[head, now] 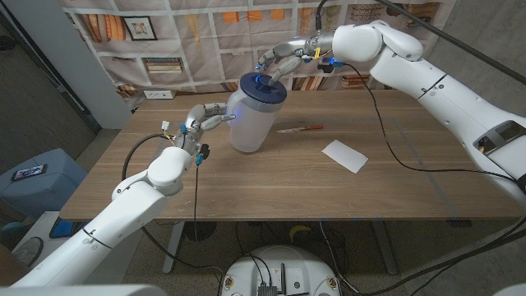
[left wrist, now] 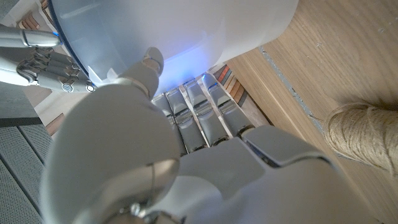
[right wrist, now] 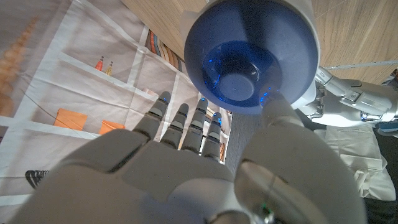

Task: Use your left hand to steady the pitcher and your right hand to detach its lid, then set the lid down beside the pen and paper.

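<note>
Two hands meet at the pitcher (head: 248, 123), which stands toward the desk's (head: 246, 185) far edge. Left hand (head: 205, 119) presses its fingers against the pitcher's side. Right hand (head: 283, 59) hovers, fingers spread, at the blue lid (head: 263, 87), still on. Pen (head: 299, 128) and paper (head: 346, 155) lie rightward.

Light wooden table (head: 271, 181) under me. Printed bookshelf backdrop sheet (head: 189, 37) behind it. Blue plastic bin (head: 37, 177) on floor off my left.
</note>
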